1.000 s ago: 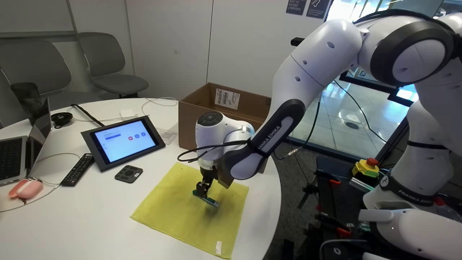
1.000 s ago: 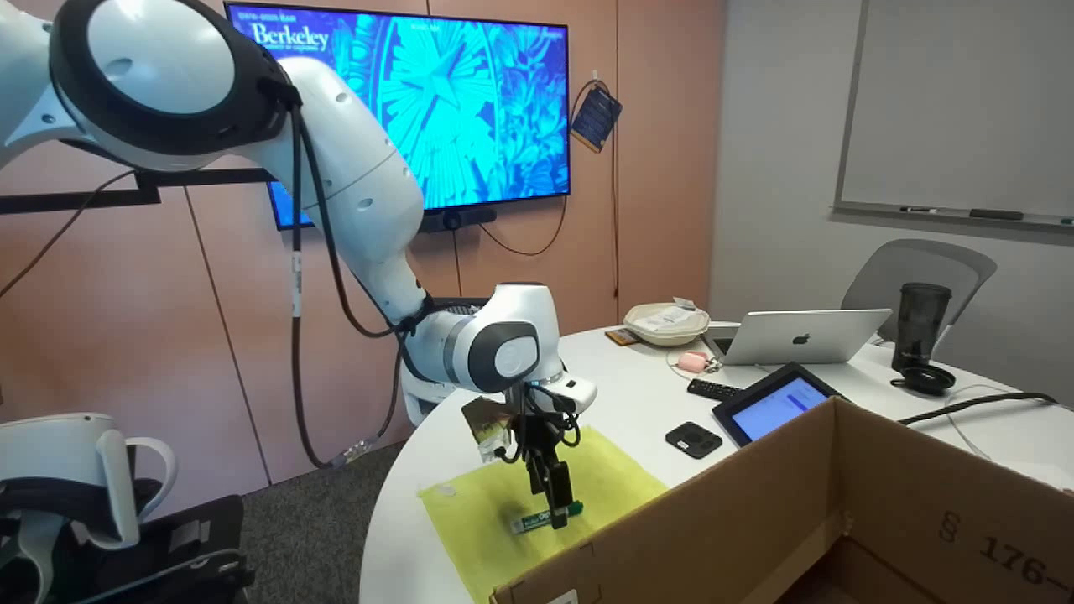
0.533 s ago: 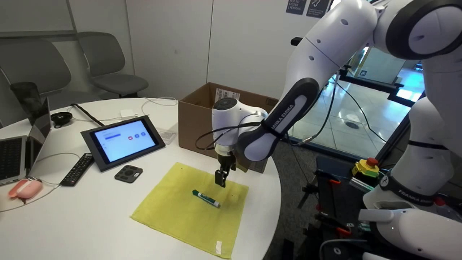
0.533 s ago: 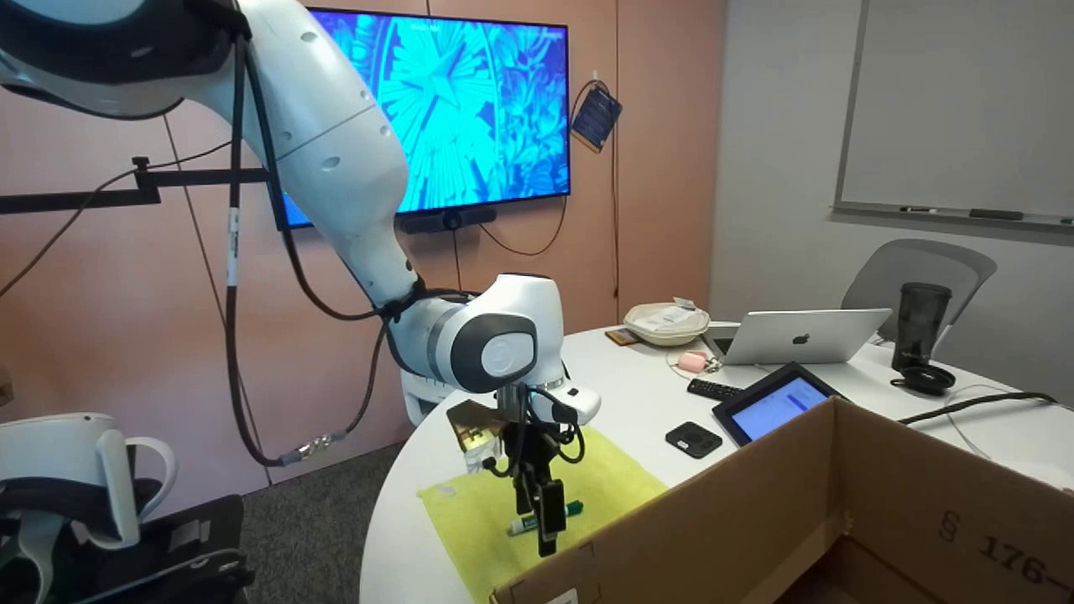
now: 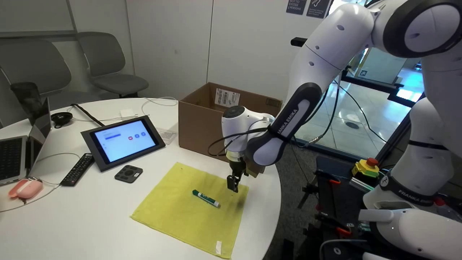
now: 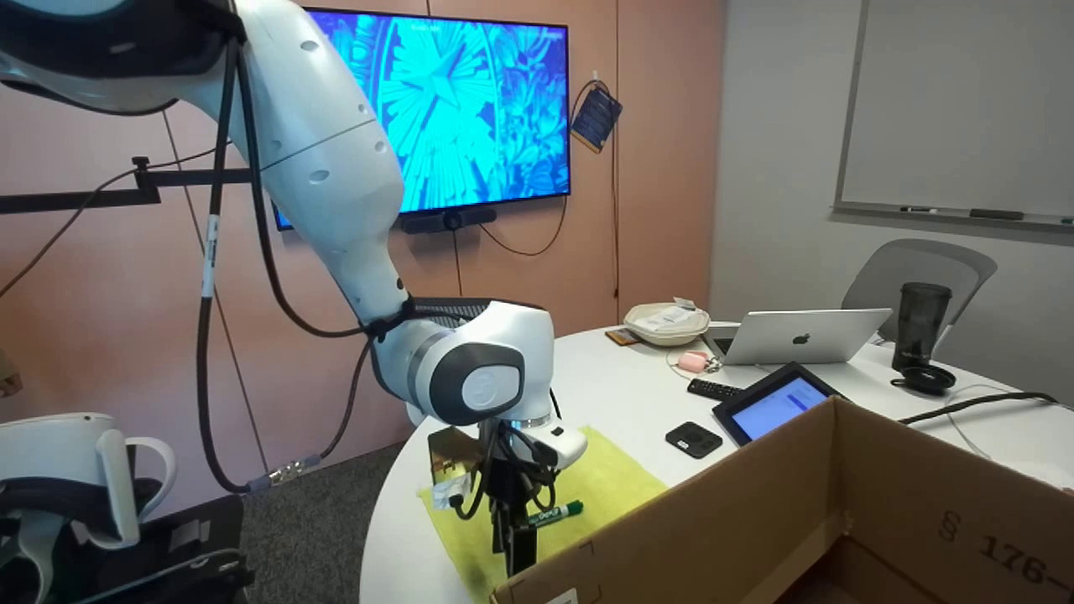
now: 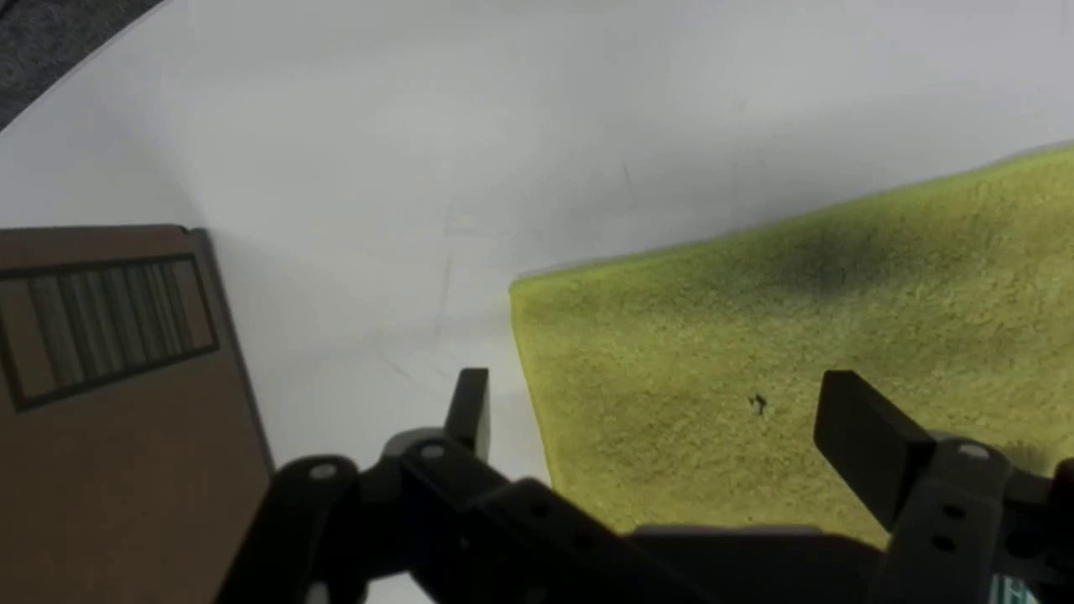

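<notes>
- Remote control (image 5: 77, 169), slim and black, near the left edge in an exterior view.
- Dark rectangular tablet (image 5: 124, 141), lit up, left of centre there.
- Square yellow cloth (image 5: 173, 213), spread flat on the round white table (image 5: 90, 224), lower middle of the frame.
- Green-and-white cylindrical marker (image 5: 206, 199), lying on the cloth; its long axis slants from upper left to lower right, capped end aiming upper left. In an exterior view the green cap (image 6: 575, 507) aims right and slightly up, the far end hidden.
- Brown open-topped cardboard box (image 5: 202, 133), behind the cloth, centre of the frame.
- Black two-finger gripper (image 5: 233, 184), up and right of the marker, not touching it; in the wrist view its fingers (image 7: 868, 445) stand wide apart, cloth and table showing between.
</notes>
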{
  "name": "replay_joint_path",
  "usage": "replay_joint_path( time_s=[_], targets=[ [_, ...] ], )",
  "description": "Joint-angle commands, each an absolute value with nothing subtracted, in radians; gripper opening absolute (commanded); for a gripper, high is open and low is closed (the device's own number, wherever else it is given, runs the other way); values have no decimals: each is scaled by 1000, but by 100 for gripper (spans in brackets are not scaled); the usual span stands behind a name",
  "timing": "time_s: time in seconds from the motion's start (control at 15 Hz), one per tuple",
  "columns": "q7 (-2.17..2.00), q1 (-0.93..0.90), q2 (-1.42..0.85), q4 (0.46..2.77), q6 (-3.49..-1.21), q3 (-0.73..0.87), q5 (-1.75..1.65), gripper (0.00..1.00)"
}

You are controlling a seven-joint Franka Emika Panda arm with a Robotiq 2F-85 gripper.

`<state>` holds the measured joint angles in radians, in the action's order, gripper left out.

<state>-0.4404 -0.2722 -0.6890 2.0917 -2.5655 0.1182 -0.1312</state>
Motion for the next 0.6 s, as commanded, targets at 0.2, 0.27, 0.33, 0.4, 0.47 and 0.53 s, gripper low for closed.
replay_joint_path(
  time_s=[0.2,0.27,0.33,0.4,0.47,0.53],
  targets=[
    [-487,-256,-780,2069,-2592,106,-67,100],
    [-481,-249,-793,2059,-2590,102,-51,100],
    [-474,-242,-805,2052,-2591,99,-37,100],
    [-467,-233,-813,2044,-2592,95,-22,100],
    [-463,-227,-821,2035,-2592,94,-10,100],
    [-454,-214,-827,2025,-2592,85,4,100]
  ],
)
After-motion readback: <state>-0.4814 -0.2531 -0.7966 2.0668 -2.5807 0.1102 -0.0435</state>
